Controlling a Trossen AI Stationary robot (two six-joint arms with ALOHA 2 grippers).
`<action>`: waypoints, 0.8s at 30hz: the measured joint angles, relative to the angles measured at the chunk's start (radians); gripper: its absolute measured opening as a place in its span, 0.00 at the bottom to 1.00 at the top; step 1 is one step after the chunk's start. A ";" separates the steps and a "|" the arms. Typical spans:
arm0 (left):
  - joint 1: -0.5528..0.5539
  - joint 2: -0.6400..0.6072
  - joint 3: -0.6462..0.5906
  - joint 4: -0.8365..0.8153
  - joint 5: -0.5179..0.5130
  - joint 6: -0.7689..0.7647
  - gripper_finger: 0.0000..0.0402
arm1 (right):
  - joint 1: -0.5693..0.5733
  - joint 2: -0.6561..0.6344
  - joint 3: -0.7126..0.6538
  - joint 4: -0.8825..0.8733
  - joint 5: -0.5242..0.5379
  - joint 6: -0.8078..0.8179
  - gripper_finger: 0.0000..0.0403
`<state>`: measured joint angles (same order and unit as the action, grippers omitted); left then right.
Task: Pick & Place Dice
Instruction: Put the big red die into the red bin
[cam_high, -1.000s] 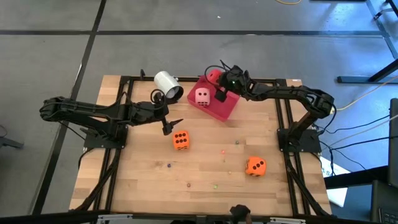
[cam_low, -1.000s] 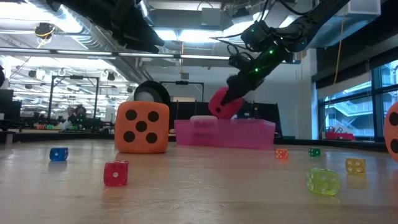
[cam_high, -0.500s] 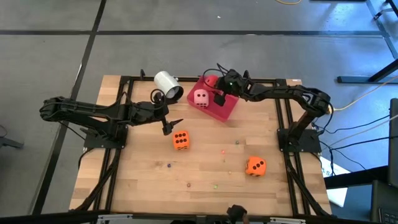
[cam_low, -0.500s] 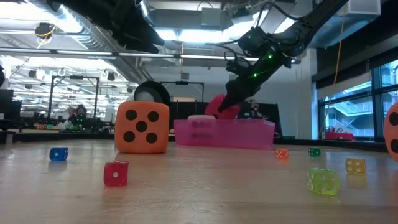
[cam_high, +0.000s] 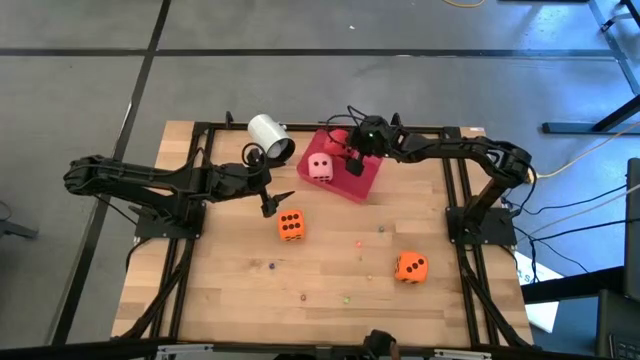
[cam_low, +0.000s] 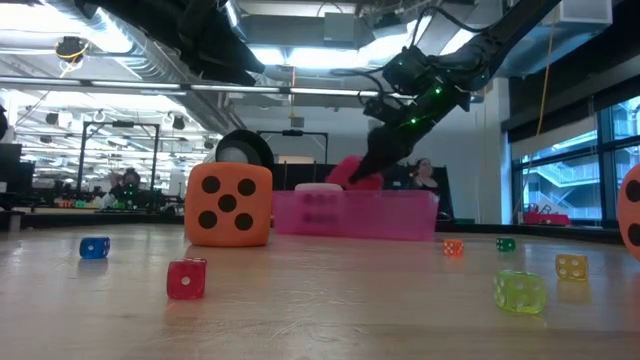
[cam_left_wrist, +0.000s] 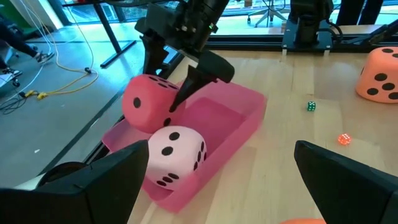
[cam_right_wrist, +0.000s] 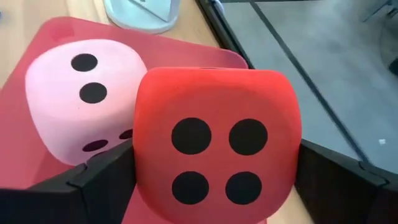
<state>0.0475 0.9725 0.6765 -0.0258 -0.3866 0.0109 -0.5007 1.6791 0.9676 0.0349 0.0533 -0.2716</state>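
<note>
The red die (cam_right_wrist: 217, 143) sits between the fingers of my right gripper (cam_high: 352, 155), low over the far end of the red-pink tray (cam_high: 362, 178). In the low view its lower part is behind the tray wall (cam_low: 355, 215). The pink die (cam_high: 320, 166) lies in the tray right next to it. One orange die (cam_high: 291, 225) rests on the table near my open left gripper (cam_high: 275, 200). The other orange die (cam_high: 410, 267) lies toward the near right. My right gripper pinches the red die by two opposite faces, one finger (cam_right_wrist: 102, 174) on each side, with the four-pip face (cam_right_wrist: 217, 158) turned to the wrist camera. The fingers (cam_left_wrist: 186, 87) come slanting down from the far right. I cannot tell whether the die touches the tray floor.
A white cup (cam_high: 270, 135) lies on its side left of the tray. Several tiny dice are scattered on the wood, among them a blue one (cam_low: 94, 247), a red one (cam_low: 186, 278) and a yellow-green one (cam_low: 520, 291). A black frame (cam_high: 200, 130) borders the table.
My right gripper has moved down and toward the near side with the red die, lowering it from above the tray's far rim to behind the tray wall, beside the pink die. The tray and pink die have shifted slightly toward the left and near side.
</note>
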 joint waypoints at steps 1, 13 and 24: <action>0.000 0.000 0.000 0.000 0.000 0.000 1.00 | -0.001 0.000 0.000 0.000 0.001 -0.009 0.96; 0.000 0.000 0.000 0.000 -0.001 0.000 1.00 | 0.000 -0.002 0.000 -0.149 -0.021 -0.022 0.96; 0.000 0.000 0.000 0.000 -0.001 0.002 1.00 | 0.009 -0.003 0.034 -0.231 0.040 -0.028 0.96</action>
<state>0.0476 0.9725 0.6767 -0.0261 -0.3874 0.0132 -0.4918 1.6756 1.0019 -0.1957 0.0935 -0.2996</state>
